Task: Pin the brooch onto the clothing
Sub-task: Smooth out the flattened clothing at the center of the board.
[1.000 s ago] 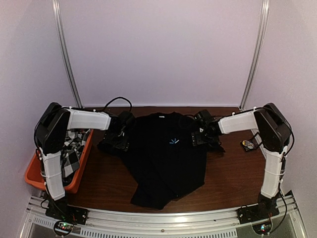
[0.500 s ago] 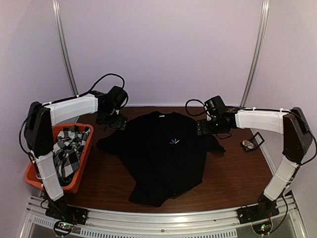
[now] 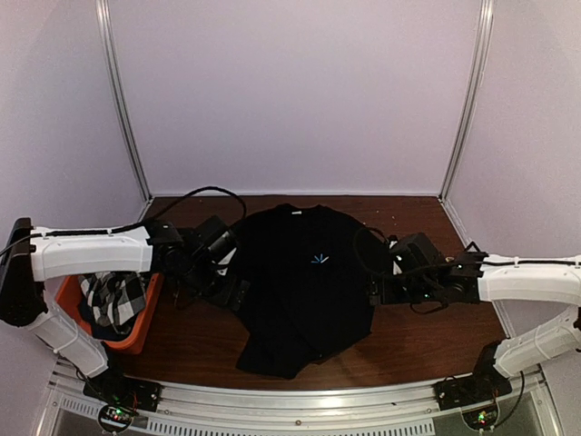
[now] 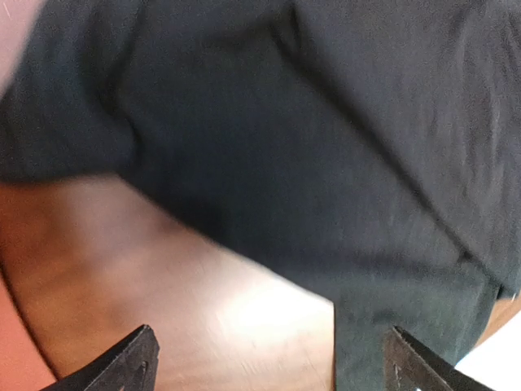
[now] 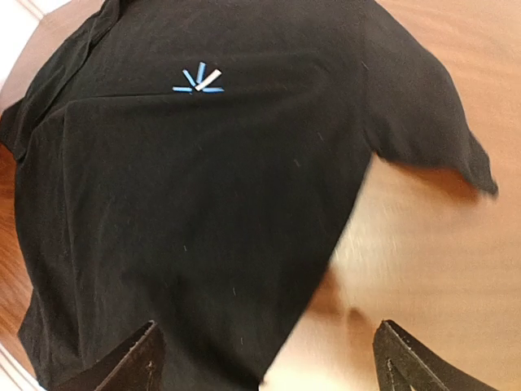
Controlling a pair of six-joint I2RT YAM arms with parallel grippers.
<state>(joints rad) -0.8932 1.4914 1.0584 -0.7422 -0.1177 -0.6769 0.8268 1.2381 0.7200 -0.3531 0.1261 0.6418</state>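
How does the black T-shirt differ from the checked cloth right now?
The T-shirt is plain black with a small light-blue print; the checked cloth is black and white. The T-shirt lies spread out on the table; the checked cloth sits bunched in the orange bin. Both are soft fabric.

My left arm [image 3: 91, 252] and right arm [image 3: 536, 280] wear white shells, black joints and looping black cables [image 3: 195, 193]; left gripper [image 4: 264, 358] and right gripper [image 5: 266, 352] have dark tips.
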